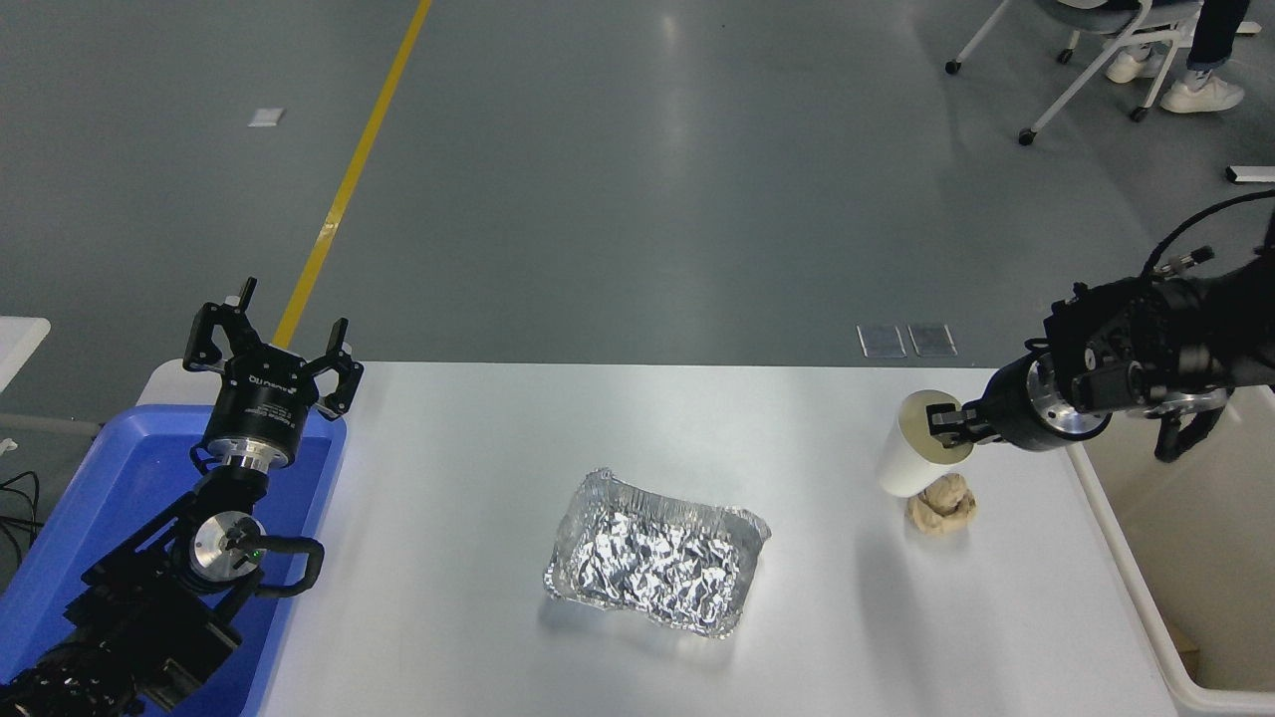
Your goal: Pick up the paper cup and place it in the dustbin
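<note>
Your white table (618, 418) has bare surface ahead of and behind the foil tray (657, 553) at its middle; the dustbin (1126, 578) lines its right edge, the blue tray (60, 558) its left. Your right arm reaches down from the right — the right gripper (944, 425) is clamped on the rim of the paper cup (918, 456), tilted and held above the crumpled brown paper ball (941, 506). The left gripper (271, 349) sits parked over the blue tray, fingers spread apart. Grey floor lies beyond — a yellow line (349, 179) crosses it.

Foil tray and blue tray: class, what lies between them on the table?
Head view: only bare white table lies between the foil tray and the blue tray.
</note>
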Robot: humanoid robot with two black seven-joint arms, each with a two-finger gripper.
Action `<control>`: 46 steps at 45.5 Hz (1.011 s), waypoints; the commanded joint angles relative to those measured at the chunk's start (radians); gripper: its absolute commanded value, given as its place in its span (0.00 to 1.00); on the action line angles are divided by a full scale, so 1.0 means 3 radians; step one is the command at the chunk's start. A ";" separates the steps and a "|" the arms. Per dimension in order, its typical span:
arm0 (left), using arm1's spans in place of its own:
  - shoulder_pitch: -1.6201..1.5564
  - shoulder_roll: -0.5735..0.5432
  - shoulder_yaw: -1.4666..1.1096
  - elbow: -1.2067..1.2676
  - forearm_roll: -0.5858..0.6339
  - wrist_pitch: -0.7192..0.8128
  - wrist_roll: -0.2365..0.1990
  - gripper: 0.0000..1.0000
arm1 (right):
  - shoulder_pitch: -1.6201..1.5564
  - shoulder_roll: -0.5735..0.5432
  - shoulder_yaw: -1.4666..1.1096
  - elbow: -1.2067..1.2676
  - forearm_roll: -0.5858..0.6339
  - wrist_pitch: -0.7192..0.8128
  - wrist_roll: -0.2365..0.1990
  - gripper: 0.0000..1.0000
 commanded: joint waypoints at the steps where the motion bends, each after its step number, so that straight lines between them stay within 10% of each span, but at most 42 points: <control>1: 0.0000 0.0000 0.0000 0.0000 0.0000 0.0000 0.0000 0.98 | 0.0704 -0.0192 0.0059 0.0237 -0.0088 0.0266 0.0150 0.00; 29: 0.0000 0.0000 0.0000 0.0000 0.0000 0.0000 -0.0005 0.98 | 0.1421 -0.0534 0.0207 0.0146 -0.0185 0.0624 0.0191 0.00; 46: 0.0000 0.0000 0.0000 0.0000 0.0000 0.0000 -0.0005 0.98 | 0.0741 -0.0800 0.0069 -0.0810 0.0459 0.0506 0.0160 0.00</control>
